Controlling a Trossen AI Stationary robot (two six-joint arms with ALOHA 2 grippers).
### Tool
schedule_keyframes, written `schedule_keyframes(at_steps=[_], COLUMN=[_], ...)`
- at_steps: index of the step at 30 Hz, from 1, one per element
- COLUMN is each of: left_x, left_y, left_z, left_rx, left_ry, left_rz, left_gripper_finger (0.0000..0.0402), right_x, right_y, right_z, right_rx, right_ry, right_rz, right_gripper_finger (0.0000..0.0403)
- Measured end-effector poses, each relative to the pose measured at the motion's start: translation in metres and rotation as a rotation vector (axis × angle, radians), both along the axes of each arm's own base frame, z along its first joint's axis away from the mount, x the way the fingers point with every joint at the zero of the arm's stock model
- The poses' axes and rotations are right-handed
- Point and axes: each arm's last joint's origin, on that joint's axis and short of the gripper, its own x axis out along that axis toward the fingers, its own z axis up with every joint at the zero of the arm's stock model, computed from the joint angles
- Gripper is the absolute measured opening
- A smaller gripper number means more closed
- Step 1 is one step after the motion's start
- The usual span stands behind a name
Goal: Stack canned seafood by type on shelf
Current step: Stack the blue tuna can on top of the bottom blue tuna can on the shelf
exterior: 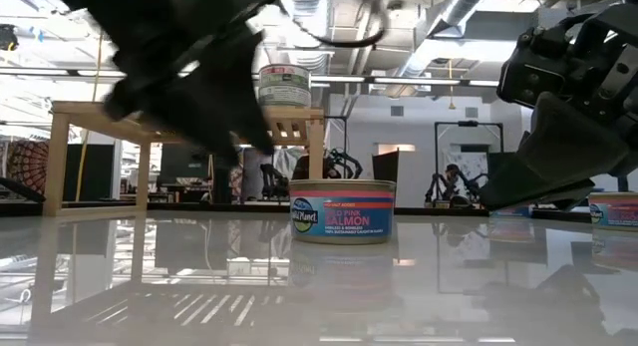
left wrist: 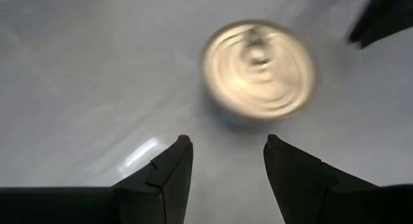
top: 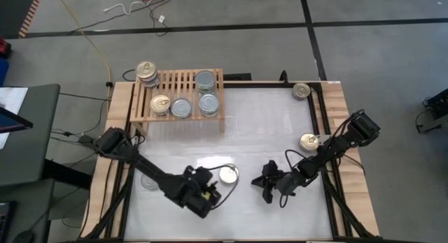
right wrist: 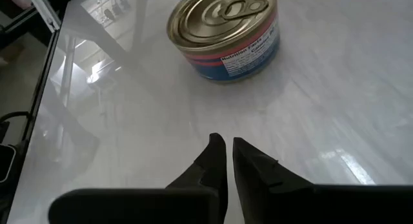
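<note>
Two dark robot arms work over a white tabletop (top: 266, 124) framed in light wood. Near the front edge, left of centre, the left gripper (top: 208, 194) hovers with its fingers (left wrist: 169, 175) spread and empty, just short of a gold-topped salmon tin (top: 228, 175) that stands upright on the bare surface; from table height its blue-and-pink label (exterior: 342, 218) reads "Pink Salmon". Just beside that tin on its other side, the right gripper (top: 267, 188) hangs low, its fingertips (right wrist: 216, 161) almost pressed together with only a sliver of gap and nothing between them.

The wooden shelf (top: 178, 82), a low slatted rack, sits at the back-left corner of the tabletop. On its left end stands a stack of gold-topped tins (top: 147, 73), with a single gold-topped tin (top: 160, 104) at the rack's front edge. Next to that one lies a silver-topped tin (top: 181, 108), and toward the right end two more silver-topped tins (top: 205, 80) and (top: 208, 103) stand one behind the other; whether these are stacks cannot be told from above.

Two further gold-topped tins wait off the rack: one at the back-right corner (top: 302, 91), another at the right edge (top: 309, 141), beside the right arm.
</note>
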Motion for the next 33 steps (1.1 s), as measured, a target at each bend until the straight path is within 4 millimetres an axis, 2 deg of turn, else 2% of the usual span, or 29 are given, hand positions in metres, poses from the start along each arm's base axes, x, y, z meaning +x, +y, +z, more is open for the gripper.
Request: schedule_keyframes(at_steps=[4,9,14,17,21,25,28,33], left_x=[-0.023,-0.05,-0.077,-0.089,-0.092,-0.088,-0.085,-0.081], left_y=[0.006,0.021,0.051,0.072,0.087,0.087,0.086,0.085], left_z=[-0.014,-0.012,-0.006,-0.011,-0.023,-0.026,-0.023,-0.022], left_rx=[0.021,0.038,0.054,0.037,0.018,0.041,0.088,0.095], left_ry=[0.061,0.05,0.029,-0.034,-0.172,-0.339,-0.369,-0.36], left_rz=[0.091,0.103,0.067,0.031,-0.143,-0.38,-0.411,-0.399], left_gripper_finger=[0.0183,0.0183,0.0183,0.0183,0.0183,0.0183,0.0183,0.0183], right_x=[0.0,0.002,0.007,0.012,0.019,0.022,0.021,0.016], right_y=[-0.002,-0.008,-0.024,-0.039,-0.057,-0.063,-0.062,-0.059], right_z=[-0.001,-0.003,-0.006,-0.008,-0.008,-0.01,-0.011,-0.014], right_rx=[0.009,-0.01,-0.052,-0.065,-0.015,0.092,0.174,0.168], right_ry=[0.009,0.031,0.059,0.083,0.098,0.151,0.19,0.248], right_rz=[-0.017,-0.048,-0.124,-0.184,-0.244,-0.184,-0.164,-0.153], right_gripper_finger=[0.0057,0.0057,0.0057,0.0057,0.0057,0.0057,0.0057,0.0057])
